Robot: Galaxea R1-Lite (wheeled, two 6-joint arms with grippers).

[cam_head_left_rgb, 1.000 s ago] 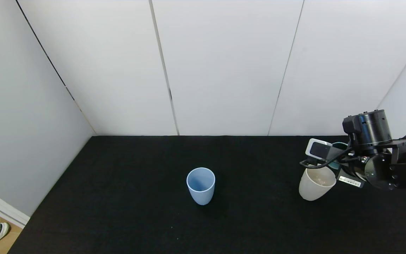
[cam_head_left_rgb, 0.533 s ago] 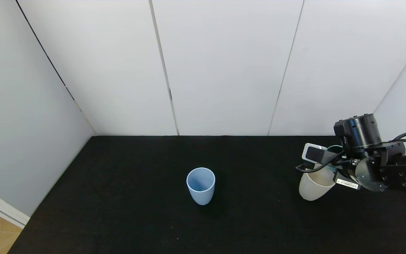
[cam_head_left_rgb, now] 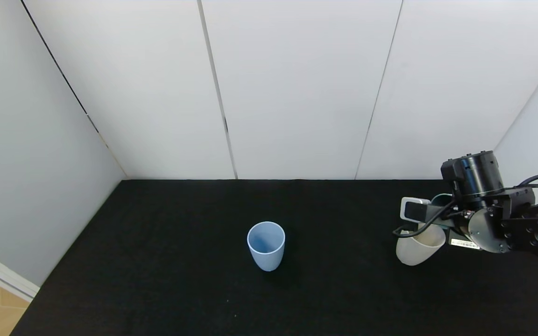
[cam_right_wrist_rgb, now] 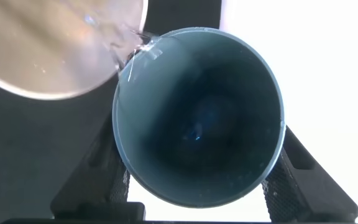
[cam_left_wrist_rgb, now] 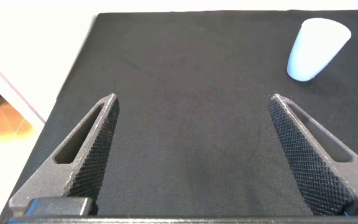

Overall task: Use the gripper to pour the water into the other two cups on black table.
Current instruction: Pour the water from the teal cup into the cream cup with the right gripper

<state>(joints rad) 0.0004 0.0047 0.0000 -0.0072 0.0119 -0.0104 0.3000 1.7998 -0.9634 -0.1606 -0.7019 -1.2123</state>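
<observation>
While I scan the head view, I find the right gripper (cam_head_left_rgb: 430, 212) at the right edge of the black table (cam_head_left_rgb: 166, 261), tipped over the cream-beige cup (cam_head_left_rgb: 418, 247), with a sliver of the teal cup (cam_head_left_rgb: 438, 199) showing behind its camera block. Well apart at mid-table, the periwinkle blue cup (cam_head_left_rgb: 266, 245) stands upright.

From the left wrist view, I record the left gripper (cam_left_wrist_rgb: 194, 152) spread wide and holding nothing, above bare cloth, the blue cup (cam_left_wrist_rgb: 316, 47) beyond it.

From the right wrist view, I note both fingers (cam_right_wrist_rgb: 95, 165) clamped on the teal cup (cam_right_wrist_rgb: 197, 118). Its lip overlaps the beige cup (cam_right_wrist_rgb: 48, 46), and water (cam_right_wrist_rgb: 129, 46) glints at that lip.
</observation>
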